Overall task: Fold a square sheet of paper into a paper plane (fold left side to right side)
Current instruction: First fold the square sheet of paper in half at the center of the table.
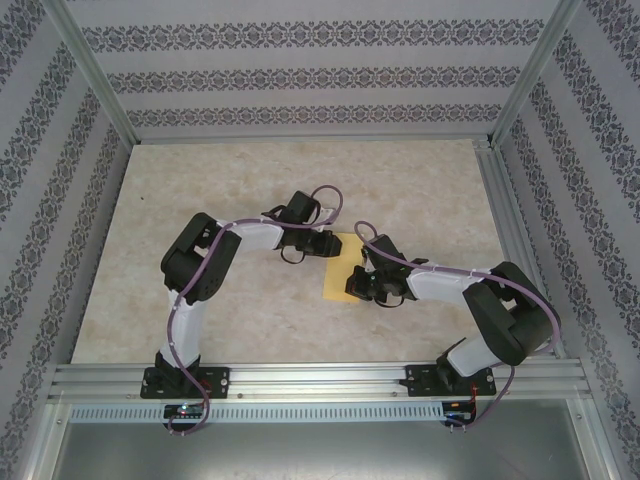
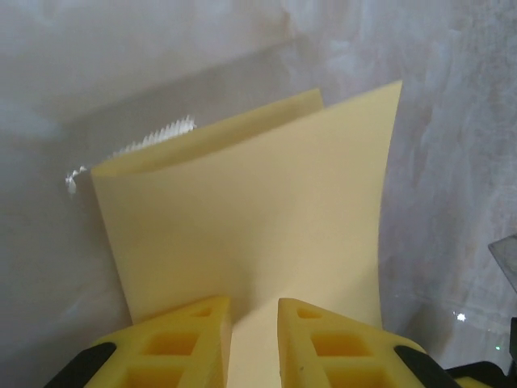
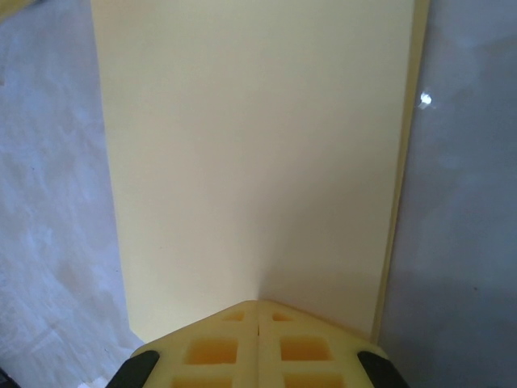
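Yellow sheet of paper [image 1: 341, 268], folded in half into a narrow rectangle, flat near the middle of the marble-patterned table [image 1: 200, 300]. Long axis running from the near edge toward the far wall.

At the left edge toward the far end, left gripper [image 1: 326, 243], yellow fingers [image 2: 182, 343] a little apart over the top layer, nothing clamped. That layer bowed up off the lower one.

Toward the near end, right gripper [image 1: 356, 286], fingers [image 3: 218, 347] pressed together, tips resting on the paper. A thin strip of the lower layer peeking out along one long edge.
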Controlling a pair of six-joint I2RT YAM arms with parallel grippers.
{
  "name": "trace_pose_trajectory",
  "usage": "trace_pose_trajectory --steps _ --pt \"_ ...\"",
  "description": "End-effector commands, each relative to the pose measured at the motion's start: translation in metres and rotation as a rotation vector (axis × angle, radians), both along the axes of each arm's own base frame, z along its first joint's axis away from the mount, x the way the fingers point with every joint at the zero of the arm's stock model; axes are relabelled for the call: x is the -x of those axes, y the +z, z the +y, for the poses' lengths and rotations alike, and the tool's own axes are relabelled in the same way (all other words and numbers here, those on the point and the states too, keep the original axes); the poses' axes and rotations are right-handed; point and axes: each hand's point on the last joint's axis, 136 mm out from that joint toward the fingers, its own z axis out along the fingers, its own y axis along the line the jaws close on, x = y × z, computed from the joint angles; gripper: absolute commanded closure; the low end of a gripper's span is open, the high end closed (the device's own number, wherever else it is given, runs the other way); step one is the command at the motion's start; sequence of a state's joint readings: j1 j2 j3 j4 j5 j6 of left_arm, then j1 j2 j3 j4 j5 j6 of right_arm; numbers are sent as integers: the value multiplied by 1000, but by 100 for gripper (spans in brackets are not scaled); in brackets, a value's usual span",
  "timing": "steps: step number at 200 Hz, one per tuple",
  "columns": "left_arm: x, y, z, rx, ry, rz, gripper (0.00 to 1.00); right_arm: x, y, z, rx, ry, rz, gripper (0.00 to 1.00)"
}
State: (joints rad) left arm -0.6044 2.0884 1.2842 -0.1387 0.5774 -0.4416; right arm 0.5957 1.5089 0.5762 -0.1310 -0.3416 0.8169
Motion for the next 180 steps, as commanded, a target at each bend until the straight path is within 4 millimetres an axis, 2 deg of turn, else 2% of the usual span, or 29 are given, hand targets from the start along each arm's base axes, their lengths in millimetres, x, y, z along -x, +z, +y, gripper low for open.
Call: trace_pose_trajectory --steps 1,56,108,180 --pt "-11 0 -4 -25 -11 -52 76 34 -40 -34 188 -6 133 98" --pt "-31 -11 9 -74 32 -74 76 35 -40 -35 189 -4 132 98" --pt "-35 -26 14 -111 43 -70 76 34 -40 -35 190 -4 131 98" --pt "-70 -11 20 -113 84 -118 71 37 -42 -35 195 3 142 98"
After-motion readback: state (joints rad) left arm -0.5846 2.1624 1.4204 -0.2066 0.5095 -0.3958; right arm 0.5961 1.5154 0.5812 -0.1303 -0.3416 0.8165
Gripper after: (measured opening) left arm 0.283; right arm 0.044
